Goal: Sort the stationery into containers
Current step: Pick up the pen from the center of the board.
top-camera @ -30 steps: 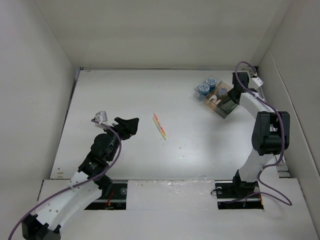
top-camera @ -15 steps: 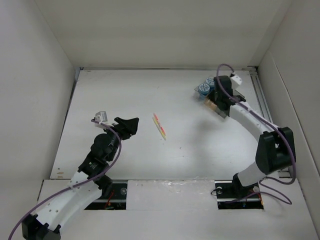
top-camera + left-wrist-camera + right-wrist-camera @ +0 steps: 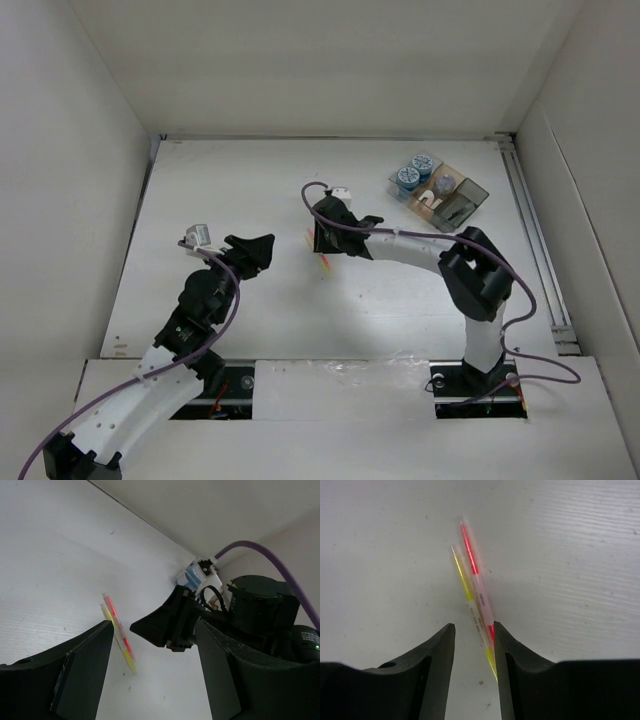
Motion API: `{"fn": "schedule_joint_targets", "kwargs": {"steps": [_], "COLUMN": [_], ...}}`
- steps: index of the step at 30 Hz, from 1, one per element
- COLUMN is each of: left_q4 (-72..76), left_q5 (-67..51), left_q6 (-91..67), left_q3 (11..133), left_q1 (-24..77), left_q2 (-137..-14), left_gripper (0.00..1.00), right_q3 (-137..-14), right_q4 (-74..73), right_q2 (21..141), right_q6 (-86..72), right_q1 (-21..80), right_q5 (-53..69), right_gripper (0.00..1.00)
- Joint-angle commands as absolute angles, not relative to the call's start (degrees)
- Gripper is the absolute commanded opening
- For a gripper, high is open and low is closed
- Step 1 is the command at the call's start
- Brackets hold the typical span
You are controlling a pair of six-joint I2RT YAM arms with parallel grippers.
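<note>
This is a robot test cell in a lab. A bare white table (image 3: 240, 190) fills the middle of the overhead frame, boxed in by plain white walls (image 3: 70, 150) at left, top and right. A robot arm (image 3: 190, 320) at lower left and a second arm (image 3: 480, 290) at lower right stand on a mounting plate (image 3: 340, 385) along the bottom edge, trailing purple cables (image 3: 260, 547).

Counter (image 3: 570, 540): white, matt, with a fine ribbed grain. Pens (image 3: 479, 602): slim translucent plastic with red and yellow sections; the finish is too blurred to judge. Right gripper (image 3: 473, 630): fingers (image 3: 432, 675) black, matt, moulded-plastic look. Organizer tray (image 3: 478, 190): clear and smoky plastic walls. Cable (image 3: 270, 555): purple, smooth sheath with a slight sheen.
</note>
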State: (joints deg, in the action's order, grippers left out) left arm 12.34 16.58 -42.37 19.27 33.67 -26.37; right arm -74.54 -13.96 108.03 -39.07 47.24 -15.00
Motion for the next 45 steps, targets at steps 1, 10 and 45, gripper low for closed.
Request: {"fn": "schedule_joint_targets", "kwargs": {"steps": [1,10,45], "left_q4": [14.2,14.2,14.2], "left_q5": [17.1,17.1,17.1], "left_q6": [-41.5,-41.5,-41.5], "left_q3": [19.2,19.2,18.6], "left_q1": [33.7,33.7,33.7], "left_q2": [-25.8,-25.8,-25.8], "left_gripper": [0.63,0.63,0.63], "right_q3": [-81.8,-86.9,-85.4], "right_q4": [-16.5,-18.9,-21.7], "right_q2": [111.0,117.0,112.8], "right_q6": [-36.8,-36.3,-37.4], "right_q1": [48.3,48.9,44.6], "right_q5": [-18.5,-24.3,-32.2], "right_gripper": [0.43,0.3,0.01]}}
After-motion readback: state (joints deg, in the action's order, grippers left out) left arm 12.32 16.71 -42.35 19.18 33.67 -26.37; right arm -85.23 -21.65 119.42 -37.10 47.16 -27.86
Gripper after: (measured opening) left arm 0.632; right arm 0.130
